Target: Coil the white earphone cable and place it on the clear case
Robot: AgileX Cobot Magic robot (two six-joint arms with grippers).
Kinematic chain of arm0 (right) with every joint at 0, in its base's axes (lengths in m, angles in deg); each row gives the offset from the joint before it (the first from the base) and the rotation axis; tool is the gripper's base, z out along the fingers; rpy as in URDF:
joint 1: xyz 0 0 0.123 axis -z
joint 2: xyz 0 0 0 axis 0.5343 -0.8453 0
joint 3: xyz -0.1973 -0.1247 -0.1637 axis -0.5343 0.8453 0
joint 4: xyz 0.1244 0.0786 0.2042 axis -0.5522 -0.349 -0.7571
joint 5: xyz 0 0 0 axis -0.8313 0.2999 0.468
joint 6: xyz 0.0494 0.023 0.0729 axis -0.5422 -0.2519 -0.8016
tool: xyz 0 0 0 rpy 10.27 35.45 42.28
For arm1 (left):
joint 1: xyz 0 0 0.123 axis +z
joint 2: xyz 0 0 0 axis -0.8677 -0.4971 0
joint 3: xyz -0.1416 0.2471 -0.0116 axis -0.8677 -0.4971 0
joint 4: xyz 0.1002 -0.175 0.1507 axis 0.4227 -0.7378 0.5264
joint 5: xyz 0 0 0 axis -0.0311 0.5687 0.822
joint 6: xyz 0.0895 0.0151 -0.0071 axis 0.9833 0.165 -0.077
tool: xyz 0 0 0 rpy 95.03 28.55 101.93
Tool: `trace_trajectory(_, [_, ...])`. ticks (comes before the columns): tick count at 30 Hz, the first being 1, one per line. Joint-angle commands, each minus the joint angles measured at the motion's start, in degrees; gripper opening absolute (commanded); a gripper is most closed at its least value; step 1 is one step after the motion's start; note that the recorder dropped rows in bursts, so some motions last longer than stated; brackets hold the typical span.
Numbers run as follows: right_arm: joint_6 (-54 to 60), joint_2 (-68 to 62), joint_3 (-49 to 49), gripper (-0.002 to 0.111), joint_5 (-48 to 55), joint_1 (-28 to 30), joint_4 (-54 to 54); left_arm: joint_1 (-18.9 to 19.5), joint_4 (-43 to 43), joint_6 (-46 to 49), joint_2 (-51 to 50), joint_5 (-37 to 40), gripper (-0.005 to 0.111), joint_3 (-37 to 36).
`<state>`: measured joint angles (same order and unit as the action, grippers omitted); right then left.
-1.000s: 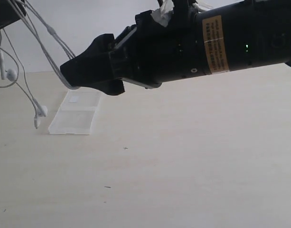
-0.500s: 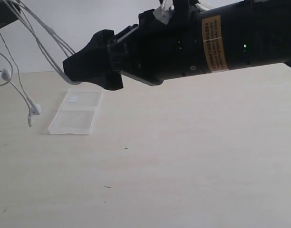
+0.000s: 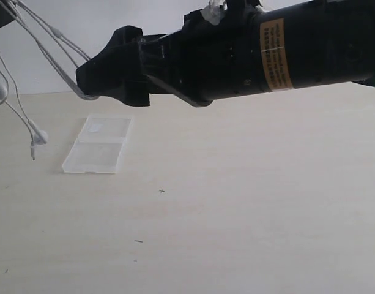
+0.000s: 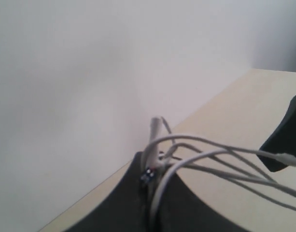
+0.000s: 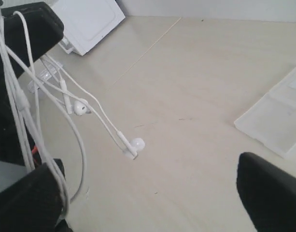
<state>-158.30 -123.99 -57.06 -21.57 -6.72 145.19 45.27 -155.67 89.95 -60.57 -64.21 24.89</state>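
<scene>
Two earbuds [image 5: 136, 144] of the white earphone cable [image 4: 220, 152] dangle in the air beside the clear case [image 3: 98, 146], above the table [image 3: 248, 202]. No part of the cable lies on the case yet.

Left gripper [image 4: 150, 181]: clenched on a bunch of strands, raised, off to the side of the case.

Right gripper [image 3: 104, 67]: jaws spread wide, grasping nothing. Several strands run across from the left gripper and loop over one of its fingers [image 5: 29, 200]. In the exterior view that finger appears above the case's labelled end.

Case: flat on the table, label [image 3: 95, 128] at its far end.

Judgement: winding is underway, the coil is loose, and placing is not begun.

Notes for doing this step well:
- Hold the left clamp firm as the anchor.
- Use the open right finger as a hook and draw turns of equal length so the loops stack.
- Go light on tension. The wire is thin and may slip off the smooth finger or pull out of the clamp.
- Gather the hanging earbuds into the bundle before lowering, or they will trail off the case.
- Lower over the case's middle. The case looks light and could slide if the cable drags on it.
</scene>
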Motion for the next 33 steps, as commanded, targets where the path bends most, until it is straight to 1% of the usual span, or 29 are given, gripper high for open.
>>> trace_trajectory(1, [-0.60,-0.26,0.30,0.092,-0.24,0.34,-1.32,0.14,2.46,-0.25,0.45,-1.33,0.000,-0.21])
trace_trajectory(5, [-0.60,-0.15,0.30,0.088,-1.43,0.34,-7.48,0.14,3.10,-0.25,0.45,-1.33,0.000,-0.21])
trace_trajectory(11, [-0.60,-0.15,0.30,0.086,-2.08,0.34,-10.88,0.14,3.98,-0.25,0.45,-3.19,0.000,-0.21])
trace_trajectory(13, [-0.60,-0.15,0.30,0.086,-2.07,0.34,-11.26,0.14,3.98,-0.25,0.45,-3.54,0.000,-0.21])
trace_trajectory(17, [-0.60,-0.15,0.30,0.086,-0.33,0.34,-6.35,0.14,3.99,-0.27,0.45,-4.27,0.000,-0.21])
trace_trajectory(19, [-0.60,-0.15,0.30,0.084,-0.52,0.34,-6.67,0.14,6.31,-0.27,0.45,-4.38,0.000,-0.21])
trace_trajectory(20, [-0.60,-0.15,0.30,0.081,-0.66,0.34,-6.95,0.14,7.33,-0.27,0.45,-4.72,0.000,-0.21])
trace_trajectory(22, [-0.60,-0.15,0.30,0.069,-0.56,0.34,-6.45,0.14,8.00,-0.27,0.45,-5.88,0.000,-0.21])
trace_trajectory(23, [-0.60,-0.15,0.30,0.059,-0.41,0.34,-5.97,0.14,8.00,-0.27,0.45,-6.30,0.000,-0.21])
trace_trajectory(24, [0.44,-0.15,0.30,0.038,-0.30,0.34,-5.74,0.14,8.00,-0.27,0.45,-6.51,0.000,-0.21])
trace_trajectory(25, [1.29,-0.15,0.30,0.028,-0.30,0.34,-5.74,0.14,8.00,-0.27,0.45,-6.51,0.000,-0.21])
trace_trajectory(26, [1.55,-0.15,0.30,0.013,-0.02,0.34,-5.74,0.14,8.00,-0.27,0.35,-6.45,0.000,-0.21])
trace_trajectory(27, [2.31,-0.15,0.30,0.008,-0.02,0.34,-5.74,0.14,8.00,-0.27,0.18,-6.45,0.000,-0.21])
trace_trajectory(28, [5.50,-0.15,0.30,0.005,-0.71,0.34,-6.19,0.14,8.00,-0.27,-0.14,-6.45,0.000,-0.21])
trace_trajectory(29, [6.99,-0.15,0.30,0.009,-1.86,0.34,-6.27,0.14,8.00,-0.27,-0.46,-6.45,0.000,-0.21])
trace_trajectory(30, [6.70,-0.15,0.30,0.016,-2.31,0.34,-6.66,0.14,8.00,-0.27,-0.88,-6.33,0.000,-0.21])
trace_trajectory(31, [6.71,-0.15,0.30,0.018,-2.46,0.34,-7.23,0.14,8.00,-0.27,-0.97,-5.94,0.000,-0.21])
trace_trajectory(33, [6.71,-0.15,0.30,0.018,-2.45,0.34,-8.59,0.14,8.00,-0.27,-1.02,-5.33,0.000,-0.21])
